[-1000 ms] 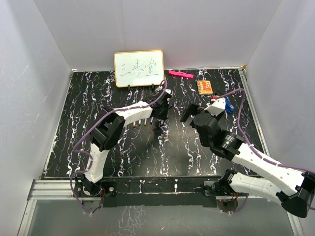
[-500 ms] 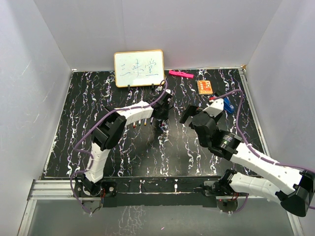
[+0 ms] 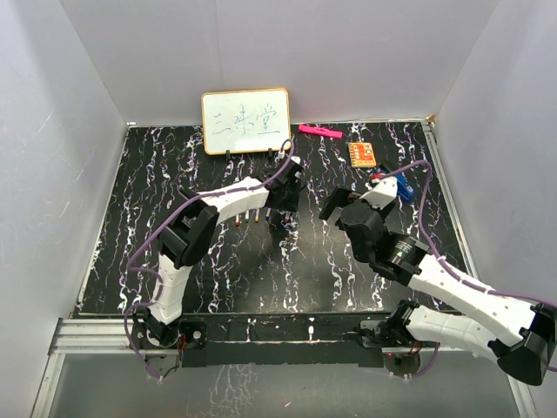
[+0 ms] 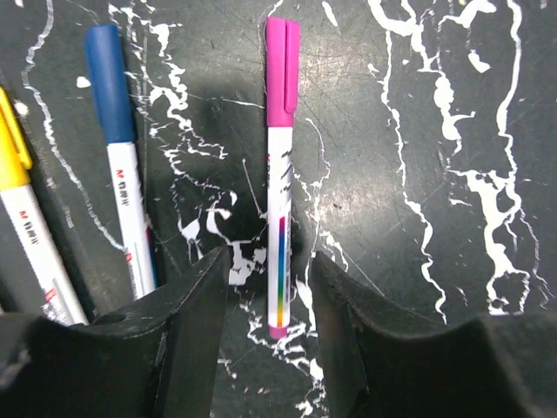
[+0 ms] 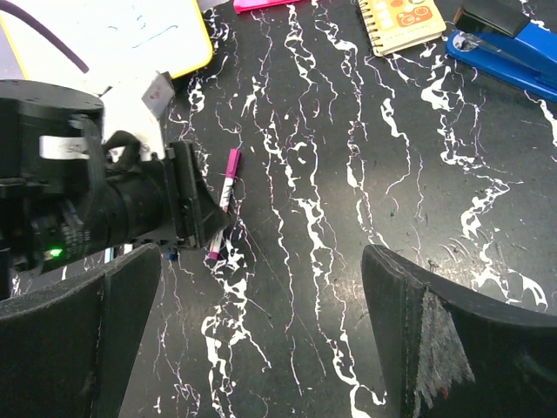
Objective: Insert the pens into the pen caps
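One magenta-capped pen (image 4: 278,261) is laid on the worktop (image 4: 435,131) mid-frame beside the blue-capped pen (image 4: 117,157), seemingly as finished work, straddled untouched by the part-open left gripper (image 4: 270,287), while the right gripper (image 5: 261,261) is held wide, empty.

At the back of the tabletop (image 3: 174,261) a whiteboard (image 3: 245,120), marker (image 3: 319,131) right of it, notebook (image 3: 363,154) and stapler (image 3: 400,185) further right, row of pens (image 3: 248,219) near centre, capped pen (image 4: 278,174) just right of the row, lying between the left gripper (image 4: 270,261) jaws, untouched.

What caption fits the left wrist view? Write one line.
Left gripper open astride a magenta-capped pen lying on the table, a blue-capped pen and a yellow-capped pen beside it.
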Motion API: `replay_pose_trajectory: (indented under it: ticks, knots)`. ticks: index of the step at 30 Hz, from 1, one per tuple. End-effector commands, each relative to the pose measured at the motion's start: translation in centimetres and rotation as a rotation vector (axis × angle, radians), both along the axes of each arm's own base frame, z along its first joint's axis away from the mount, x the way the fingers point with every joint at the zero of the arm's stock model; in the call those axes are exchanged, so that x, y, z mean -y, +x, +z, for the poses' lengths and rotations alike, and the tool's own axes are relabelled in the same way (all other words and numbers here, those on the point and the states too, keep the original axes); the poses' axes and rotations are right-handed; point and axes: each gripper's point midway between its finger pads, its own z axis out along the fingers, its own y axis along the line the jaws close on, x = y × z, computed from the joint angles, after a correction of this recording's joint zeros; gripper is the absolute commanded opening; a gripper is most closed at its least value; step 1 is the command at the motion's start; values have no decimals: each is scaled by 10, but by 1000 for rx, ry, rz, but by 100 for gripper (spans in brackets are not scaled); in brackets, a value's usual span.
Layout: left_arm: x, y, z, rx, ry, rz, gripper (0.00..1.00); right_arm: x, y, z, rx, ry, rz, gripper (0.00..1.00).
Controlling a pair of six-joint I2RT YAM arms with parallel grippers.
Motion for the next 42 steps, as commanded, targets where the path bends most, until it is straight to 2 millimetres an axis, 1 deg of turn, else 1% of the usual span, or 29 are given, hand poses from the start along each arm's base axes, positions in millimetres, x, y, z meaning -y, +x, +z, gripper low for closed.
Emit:
replay_pose_trajectory:
  ticks: [1, 2, 6, 7, 8, 10, 12, 14, 17, 20, 23, 26, 29, 32, 38, 42]
  knots:
    - [-7, 4, 81, 132, -76, 6, 42, 15, 0, 11, 53, 36, -72, 98]
    - [-8, 2, 91, 150, -97, 3, 42, 18, 0, 11, 58, 31, -87, 98]
    - [-17, -11, 123, 226, -166, -16, 41, 38, -1, 8, 89, -4, -166, 98]
    - [-21, -15, 130, 247, -180, -25, 41, 43, -2, 8, 102, -16, -180, 98]
    - [-25, -19, 142, 274, -197, -30, 41, 47, -3, 8, 112, -27, -186, 98]
    - [-39, -27, 149, 305, -198, -25, 42, 54, -4, 9, 134, -32, -207, 98]
    - [-62, -34, 151, 322, -168, 18, 45, 64, -8, 11, 156, -29, -236, 98]
    - [-91, -38, 150, 317, -150, 78, 46, 77, -12, 13, 179, -28, -280, 98]
    - [-135, -42, 152, 304, -166, 174, 47, 96, -19, 18, 213, -11, -339, 98]
    - [-174, -51, 160, 322, -171, 259, 47, 110, -26, 26, 245, 5, -378, 98]
    - [-202, -64, 170, 356, -152, 325, 49, 121, -33, 36, 272, 16, -397, 98]
    - [-222, -80, 182, 393, -135, 376, 52, 132, -39, 43, 290, 15, -424, 98]
    - [-238, -95, 187, 401, -120, 425, 55, 136, -42, 45, 297, 25, -430, 98]
    - [-248, -111, 191, 404, -140, 467, 58, 134, -42, 43, 293, 24, -417, 98]
    - [-281, -134, 198, 485, -137, 601, 60, 122, -34, 35, 257, -20, -388, 98]
    - [-295, -143, 206, 528, -123, 644, 61, 113, -27, 30, 231, -52, -372, 98]
